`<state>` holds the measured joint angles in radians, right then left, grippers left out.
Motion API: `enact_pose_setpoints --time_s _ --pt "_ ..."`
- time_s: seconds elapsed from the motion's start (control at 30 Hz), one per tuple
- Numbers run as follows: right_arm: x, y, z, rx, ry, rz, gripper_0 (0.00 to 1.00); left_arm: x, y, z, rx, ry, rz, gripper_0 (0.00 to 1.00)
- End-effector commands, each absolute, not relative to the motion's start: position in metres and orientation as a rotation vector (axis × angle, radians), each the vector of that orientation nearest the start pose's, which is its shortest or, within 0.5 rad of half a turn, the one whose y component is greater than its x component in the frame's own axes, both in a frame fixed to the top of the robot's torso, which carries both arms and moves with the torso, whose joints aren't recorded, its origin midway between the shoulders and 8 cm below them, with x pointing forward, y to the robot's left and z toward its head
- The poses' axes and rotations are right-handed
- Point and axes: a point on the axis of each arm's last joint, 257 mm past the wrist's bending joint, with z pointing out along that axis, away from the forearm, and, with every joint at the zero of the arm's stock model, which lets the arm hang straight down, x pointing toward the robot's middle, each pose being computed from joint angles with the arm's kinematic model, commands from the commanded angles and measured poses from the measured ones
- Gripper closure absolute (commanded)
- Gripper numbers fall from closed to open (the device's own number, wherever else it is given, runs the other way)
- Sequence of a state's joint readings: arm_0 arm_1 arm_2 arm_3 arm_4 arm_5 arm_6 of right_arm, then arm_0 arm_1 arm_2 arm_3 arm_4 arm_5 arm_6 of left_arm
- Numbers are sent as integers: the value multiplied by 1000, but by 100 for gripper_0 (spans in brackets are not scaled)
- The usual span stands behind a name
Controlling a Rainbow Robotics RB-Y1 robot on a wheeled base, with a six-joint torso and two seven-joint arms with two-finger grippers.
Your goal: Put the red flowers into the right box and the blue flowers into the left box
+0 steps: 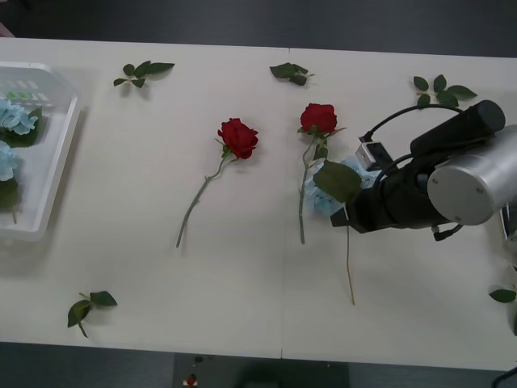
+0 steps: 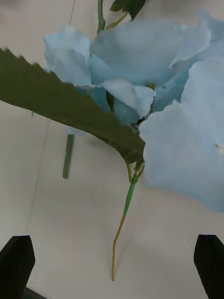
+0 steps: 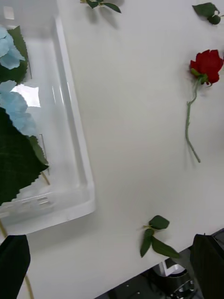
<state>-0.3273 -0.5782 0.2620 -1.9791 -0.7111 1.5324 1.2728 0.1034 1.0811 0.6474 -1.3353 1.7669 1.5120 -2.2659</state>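
Looking down from the front view first, I am seeing my right arm reaching in over the bench (image 1: 242, 323) toward a blue flower (image 1: 323, 196) lying just beside the right-hand red rose (image 1: 318, 118), their stems running close alongside each other; the arm's bulk is covering the pincer itself here, so I am placing it only roughly above that pale bloom. A second red rose (image 1: 238, 137) is lying apart nearer the middle, its stem trailing toward me. The left box (image 1: 56, 153) is sitting at the far left edge, already holding blue flowers (image 1: 14, 115), which I am reading as that half of the sorting being under way. Loose leaf sprigs (image 1: 144, 71) are scattered around the bench. Moving to the right wrist view, the right pincer (image 2: 112, 261) is hanging with its black fingers (image 2: 16, 261) wide apart at the two corners, clamped on nothing; the blue petals (image 2: 186, 140) and a broad serrated leaf (image 2: 60, 107) are looming close, with a thin stem (image 2: 123, 219) running down between the fingers, so I am judging this as lining up to grasp by the stem rather than crush the bloom. Turning to the left wrist view, the left pincer (image 3: 112, 266) is up in the air with its fingers also apart near the box's rim (image 3: 77, 140), above blue blooms (image 3: 14, 107) inside, moving quickly; one rose (image 3: 206, 64) is lying well away.
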Motion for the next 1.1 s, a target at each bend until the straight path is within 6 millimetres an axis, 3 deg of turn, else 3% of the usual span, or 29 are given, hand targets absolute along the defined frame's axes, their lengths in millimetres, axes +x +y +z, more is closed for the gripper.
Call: enact_pose_setpoints --time_s 0.03,0.4,0.73,0.77,0.8,0.83,0.9,0.93,1.1 --pt "434 -181 -261 -360 2597 214 0 370 490 -97 297 2305 -518 0" --pt "446 -183 -298 -375 2560 129 0 419 416 -91 284 2246 -508 0" --pt "456 -183 -325 -349 2551 123 0 448 369 -99 271 2217 -467 0" --pt "456 -183 -326 -350 2552 118 10 453 363 -100 281 2201 -460 0" --pt "456 -183 -327 -354 2552 117 26 454 360 -102 283 2197 -459 0" --pt "455 -182 -328 -351 2553 118 55 458 354 -103 290 2182 -460 0" --pt "454 -181 -329 -344 2559 125 95 464 342 -108 296 2164 -476 0" --pt "453 -180 -330 -345 2558 128 100 466 339 -110 297 2161 -482 0" --pt "453 -177 -329 -336 2558 138 100 473 321 -119 321 2145 -486 0"
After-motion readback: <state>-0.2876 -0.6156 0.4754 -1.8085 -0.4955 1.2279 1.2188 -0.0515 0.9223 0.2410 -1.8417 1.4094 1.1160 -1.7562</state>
